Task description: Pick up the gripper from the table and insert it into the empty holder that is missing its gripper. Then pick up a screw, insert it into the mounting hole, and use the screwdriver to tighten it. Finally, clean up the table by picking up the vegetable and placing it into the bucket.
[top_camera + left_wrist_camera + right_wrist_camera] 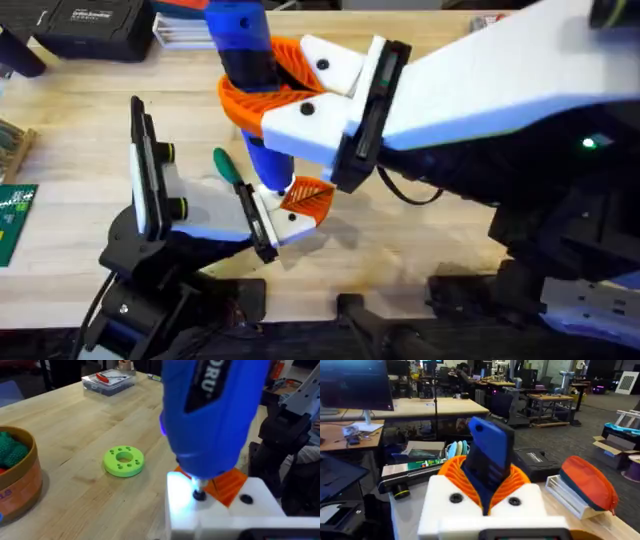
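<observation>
Large and close under the overhead camera, the right gripper (262, 92) clamps its orange ribbed pads (250, 105) around the blue screwdriver (250, 70), holding it upright; the driver's top is cut off at the frame edge. Its lower end comes down onto the left gripper (290, 205), where an orange tip (310, 197) sits on a white block. In the left wrist view the screwdriver (210, 415) blocks much of the scene, and its thin metal tip meets a dark screw head (199, 495) in the white mount (220, 510), lit by a pale glow. How wide the left gripper's fingers stand cannot be told; the driver and the white block cover them. The green ring (124, 461) lies flat on the table (75, 425), apart from the bucket (20, 480), which is cropped at the edge and holds a darker green piece. In the right wrist view the screwdriver (489, 462) rises between the orange pads (517, 480).
</observation>
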